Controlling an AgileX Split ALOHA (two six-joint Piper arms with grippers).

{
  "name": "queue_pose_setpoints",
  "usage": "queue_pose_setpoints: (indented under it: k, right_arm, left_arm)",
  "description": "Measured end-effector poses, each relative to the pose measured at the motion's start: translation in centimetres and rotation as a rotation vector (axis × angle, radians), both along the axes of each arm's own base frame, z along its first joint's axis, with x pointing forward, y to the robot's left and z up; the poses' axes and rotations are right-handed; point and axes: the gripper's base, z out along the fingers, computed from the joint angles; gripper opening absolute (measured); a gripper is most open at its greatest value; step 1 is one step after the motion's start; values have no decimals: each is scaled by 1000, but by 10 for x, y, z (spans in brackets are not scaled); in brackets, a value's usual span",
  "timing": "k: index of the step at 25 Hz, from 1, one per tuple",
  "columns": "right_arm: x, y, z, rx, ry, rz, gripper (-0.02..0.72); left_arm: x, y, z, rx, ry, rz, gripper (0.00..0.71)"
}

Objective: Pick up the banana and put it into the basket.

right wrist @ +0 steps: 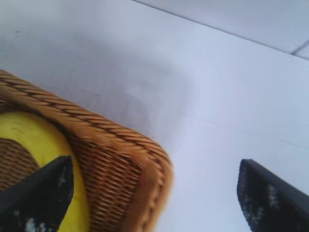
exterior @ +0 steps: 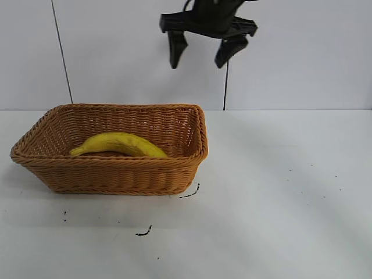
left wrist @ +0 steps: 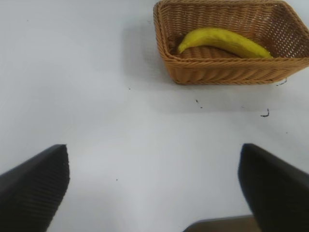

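The yellow banana [exterior: 119, 144] lies inside the tan wicker basket [exterior: 116, 174], along its front wall, at the left of the table. My right gripper [exterior: 199, 63] is open and empty, high in the air above the basket's right end. In the right wrist view the right gripper [right wrist: 155, 162] has its fingers spread over the basket's corner [right wrist: 120, 159], with the banana [right wrist: 43, 145] below one finger. My left gripper [left wrist: 153, 150] is open and empty over bare table, far from the basket [left wrist: 217, 72] and banana [left wrist: 222, 41]. The left gripper is out of the exterior view.
The white table [exterior: 279, 203] stretches to the right of and in front of the basket. Small black marks [exterior: 145, 232] dot it near the basket's front. A thin dark cable [exterior: 61, 52] runs down the back wall.
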Motion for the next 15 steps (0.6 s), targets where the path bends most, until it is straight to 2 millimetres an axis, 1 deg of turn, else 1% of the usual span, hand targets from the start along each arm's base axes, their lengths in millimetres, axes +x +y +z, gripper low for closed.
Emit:
queue_pose_setpoints:
  k: [4, 8, 10, 12, 15]
  right_arm:
    - [13, -55, -2, -42, 32, -105, 638]
    - [20, -110, -3, -67, 72, -207, 638]
    - [21, -133, -4, -69, 82, -249, 638]
    - [22, -150, -4, -59, 86, -278, 638]
    - [21, -159, -4, -36, 96, -294, 638]
  left_arm:
    - [0, 0, 0, 0, 0, 0, 690]
    - [0, 0, 0, 0, 0, 0, 690]
    - [0, 0, 0, 0, 0, 0, 690]
    - [0, 0, 0, 0, 0, 0, 690]
    - [0, 0, 0, 0, 0, 0, 690]
